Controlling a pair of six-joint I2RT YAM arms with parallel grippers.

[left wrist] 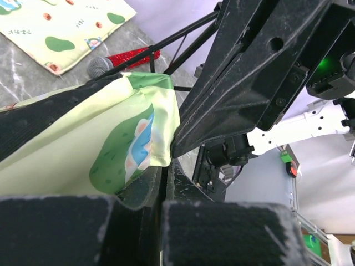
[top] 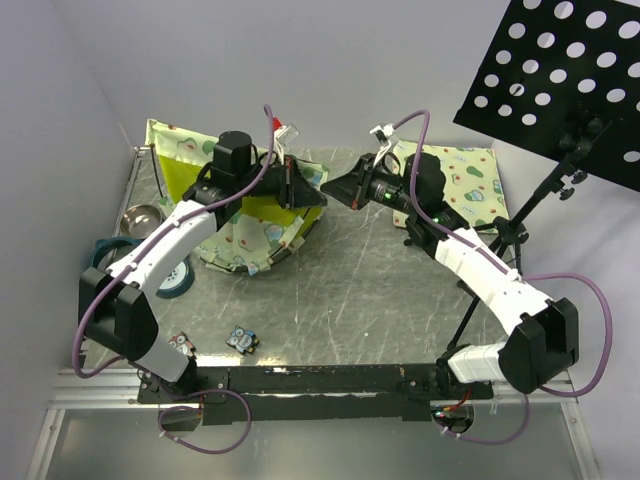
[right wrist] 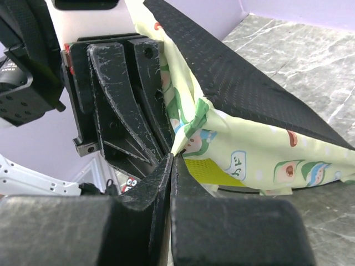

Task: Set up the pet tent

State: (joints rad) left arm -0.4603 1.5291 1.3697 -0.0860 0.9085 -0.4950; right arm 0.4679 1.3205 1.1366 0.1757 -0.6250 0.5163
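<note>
The pet tent (top: pixel 250 225) lies half collapsed on the table at the back left, with cream avocado-print cloth, lime-yellow panels and a black base sheet. My left gripper (top: pixel 296 190) is shut on a raised corner of the tent's cloth, which fills the left wrist view (left wrist: pixel 100 160). My right gripper (top: pixel 330 187) meets it tip to tip from the right and is shut on the same corner, seen in the right wrist view (right wrist: pixel 194 119). The black base sheet (right wrist: pixel 249 94) stretches away from that corner. The poles are hidden.
A flat avocado-print mat (top: pixel 465 185) lies at the back right. A black perforated music stand (top: pixel 560 70) rises on the right. A metal bowl (top: pixel 140 217) and a teal ring (top: pixel 112 250) sit at the left. Two small toys (top: pixel 240 340) lie near the front. A red-handled microphone (left wrist: pixel 125 58) lies beside the mat.
</note>
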